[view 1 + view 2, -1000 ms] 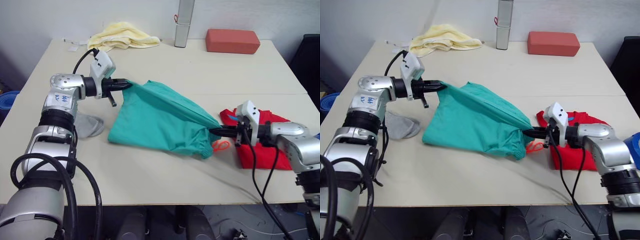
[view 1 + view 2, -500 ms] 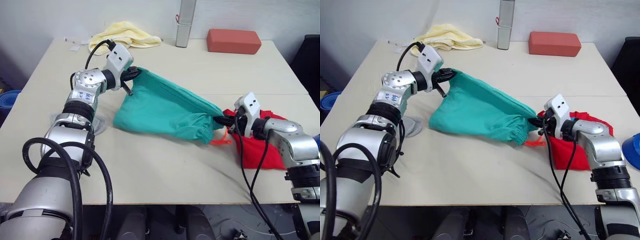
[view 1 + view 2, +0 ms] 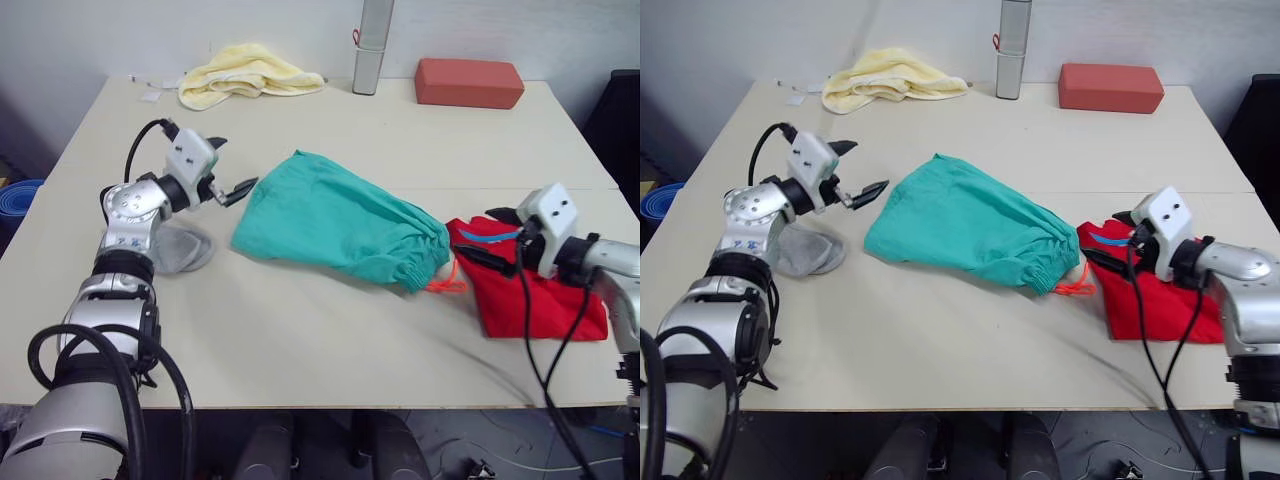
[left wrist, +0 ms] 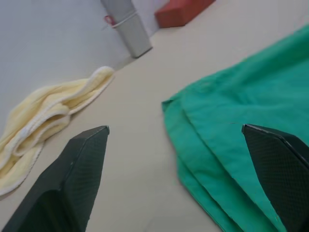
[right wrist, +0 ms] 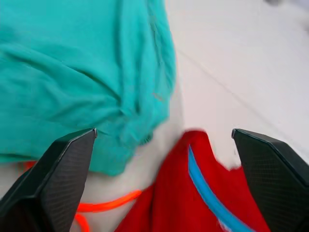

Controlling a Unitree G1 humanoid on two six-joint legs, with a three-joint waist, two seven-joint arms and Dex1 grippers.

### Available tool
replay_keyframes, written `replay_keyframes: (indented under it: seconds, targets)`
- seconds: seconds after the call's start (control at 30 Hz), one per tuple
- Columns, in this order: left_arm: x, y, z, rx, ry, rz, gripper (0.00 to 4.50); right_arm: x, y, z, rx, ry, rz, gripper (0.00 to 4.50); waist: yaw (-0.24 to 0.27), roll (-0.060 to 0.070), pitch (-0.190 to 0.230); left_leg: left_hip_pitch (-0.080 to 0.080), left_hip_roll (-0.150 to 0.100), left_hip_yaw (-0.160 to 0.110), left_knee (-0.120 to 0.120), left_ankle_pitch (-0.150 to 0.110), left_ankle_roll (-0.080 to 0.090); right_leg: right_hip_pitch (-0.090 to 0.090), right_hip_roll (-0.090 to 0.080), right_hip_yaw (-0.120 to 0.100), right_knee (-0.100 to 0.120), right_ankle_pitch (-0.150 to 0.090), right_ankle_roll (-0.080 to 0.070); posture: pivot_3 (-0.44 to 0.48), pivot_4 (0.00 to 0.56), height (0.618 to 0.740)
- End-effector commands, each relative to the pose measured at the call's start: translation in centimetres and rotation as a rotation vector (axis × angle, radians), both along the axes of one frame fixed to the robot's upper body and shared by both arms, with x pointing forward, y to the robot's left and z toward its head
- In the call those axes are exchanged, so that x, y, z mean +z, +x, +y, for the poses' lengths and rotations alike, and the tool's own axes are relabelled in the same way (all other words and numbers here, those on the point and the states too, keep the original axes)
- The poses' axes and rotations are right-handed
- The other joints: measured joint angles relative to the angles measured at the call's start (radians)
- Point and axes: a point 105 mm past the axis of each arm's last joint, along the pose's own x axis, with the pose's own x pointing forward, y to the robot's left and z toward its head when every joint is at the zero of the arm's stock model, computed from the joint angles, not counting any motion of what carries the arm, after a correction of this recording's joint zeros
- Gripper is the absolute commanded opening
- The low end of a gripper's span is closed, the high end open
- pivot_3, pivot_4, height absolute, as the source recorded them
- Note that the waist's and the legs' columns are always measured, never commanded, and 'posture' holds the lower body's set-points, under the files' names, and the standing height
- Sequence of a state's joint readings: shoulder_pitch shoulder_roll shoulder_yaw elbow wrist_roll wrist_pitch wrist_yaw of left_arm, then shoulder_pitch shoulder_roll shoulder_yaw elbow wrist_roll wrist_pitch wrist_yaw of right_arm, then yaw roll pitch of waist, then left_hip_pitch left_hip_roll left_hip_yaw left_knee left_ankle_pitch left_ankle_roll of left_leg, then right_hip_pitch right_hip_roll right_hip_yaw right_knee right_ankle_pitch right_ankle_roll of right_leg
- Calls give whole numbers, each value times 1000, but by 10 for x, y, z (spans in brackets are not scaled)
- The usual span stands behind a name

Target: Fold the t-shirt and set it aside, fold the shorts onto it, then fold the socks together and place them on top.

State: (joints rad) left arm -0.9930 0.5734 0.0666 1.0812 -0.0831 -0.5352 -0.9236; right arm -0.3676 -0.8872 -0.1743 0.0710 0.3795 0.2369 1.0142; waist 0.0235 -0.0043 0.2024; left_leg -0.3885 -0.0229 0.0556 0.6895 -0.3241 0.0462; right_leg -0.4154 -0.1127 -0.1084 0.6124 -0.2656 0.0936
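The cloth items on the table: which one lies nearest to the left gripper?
The teal-green shorts: their edge lies just beyond the open left gripper.

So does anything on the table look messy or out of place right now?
The shorts lie bunched and skewed beside the t-shirt, not on it, with the orange drawstring trailing out. Both grippers are open.

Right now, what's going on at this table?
Both grippers are open and holding nothing. The left gripper hovers beside the teal shorts, which lie folded on the table; the right gripper hangs over the folded red t-shirt. The shorts lie mostly beside the t-shirt. The grey socks lie unfolded near the left arm.
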Motion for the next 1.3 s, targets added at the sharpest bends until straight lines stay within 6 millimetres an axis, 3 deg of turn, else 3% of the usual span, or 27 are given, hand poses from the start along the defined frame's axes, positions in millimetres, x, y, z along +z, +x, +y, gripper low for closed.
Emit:
replay_keyframes:
  seconds: [0.03,0.13,0.23,0.43,0.53,0.77,0.93,1.0,1.2,1.23,1.3]
  targets:
    - [0,-39,-10,-256,61,-16,4454,16,-29,22,235,-8,-146,4500,-1,0,0,0,0,0,0,0,0,0,0,0,0,0,0,0,150,740]
    - [-26,-67,-21,-396,206,19,4454,15,-45,37,315,48,-243,4500,-1,0,0,1,1,0,0,0,0,1,-1,1,0,0,0,0,150,740]
    - [-44,-71,-33,-421,301,32,4454,7,-56,46,329,59,-338,4500,6,0,0,2,1,0,1,0,0,3,-1,1,0,1,-1,0,150,740]
    - [-57,-51,-69,-393,331,2,4454,-18,-71,47,275,68,-318,4500,23,0,0,2,0,-1,4,-2,4,5,-2,2,-1,3,2,0,150,740]
    - [-70,-37,-86,-369,387,13,4454,-19,-71,42,207,88,-322,4500,23,0,-1,2,0,0,4,-2,4,4,-1,2,-1,3,2,0,150,740]
    - [-78,-6,-95,-211,458,28,4454,-12,-70,43,162,108,-346,4500,22,-1,-1,3,0,2,4,-2,4,4,-1,3,-1,3,2,0,150,740]
    - [-91,-10,-104,-271,426,174,2940,-8,-70,39,136,110,-354,4500,24,-1,-1,3,0,3,4,-3,5,4,-2,4,-1,3,2,0,150,740]
    - [-102,-20,-107,-336,374,317,2257,-8,-71,39,136,110,-354,4500,26,-1,-1,3,0,3,4,-3,5,4,-1,3,-1,3,2,0,150,740]
    - [-104,-51,-110,-486,285,504,225,-6,-74,40,157,101,-345,4500,16,0,-2,3,1,3,5,-3,6,4,-1,4,-1,3,2,0,150,740]
    - [-103,-60,-109,-498,284,523,19,-6,-76,39,160,98,-338,4500,12,0,-2,3,1,3,5,-3,6,4,-1,4,-1,3,2,0,150,740]
    - [-101,-78,-107,-509,279,545,19,-8,-78,39,166,92,-325,4500,3,0,-2,3,1,2,4,-4,6,4,-2,5,-2,3,2,0,150,740]
